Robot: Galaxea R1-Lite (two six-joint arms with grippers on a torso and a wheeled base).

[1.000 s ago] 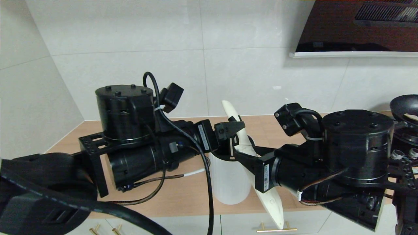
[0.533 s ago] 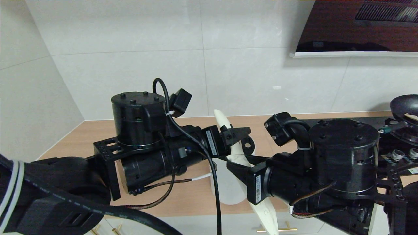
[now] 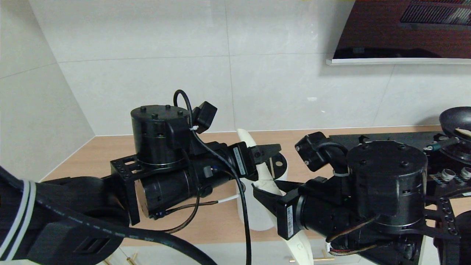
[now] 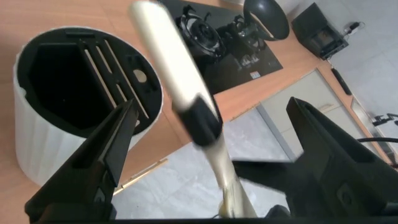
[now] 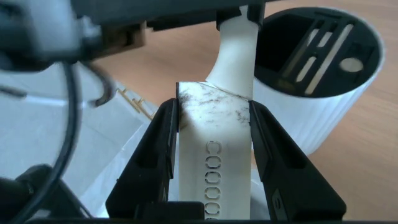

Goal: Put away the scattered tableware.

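Cream utensil (image 3: 265, 179): 1 pc, long, slotted at broad end, dark specks on blade. Held in air, tilted, running approx 11 o'clock (narrow handle end, far) to 5 o'clock (broad end, near) in head view. Raised above and nearer than the holder, not yet in it.

Right gripper (image 5: 214, 134): nearest item. Jaws clamped across utensil's broad slotted part, one on each edge. Judged reason: carries full weight low down, leaves handle free for a 2nd grip.

Left gripper (image 4: 211, 106): next out, approx 10 o'clock of right gripper. Jaws wide apart, straddling the handle w/o visible contact. Judged: staged for hand-over or re-grip, since the present hold sets the utensil aslant, awkward for dropping it into a slot.

Holder (image 3: 257, 217): white ribbed cylinder, black insert w/ narrow slots, a larger open compartment and one round hole. Upright on surface, beyond and below both grippers. Pale strips in slots; sticks or slot edges, cannot tell. Judged destination for the utensil.

Surface (image 3: 84, 154): light wood; holder stands toward its near edge.

Hob (image 3: 386, 137): black, approx 3 o'clock of holder, well apart. Black pan (image 3: 454, 117) at its far end. Not part of the job.

Tiled wall (image 3: 147, 73): farthest, 12 o'clock.

Stage (judged): mid-air transfer, insertion pending. Risk: if right jaws let go before left jaws close, utensil drops past the surface's near edge.
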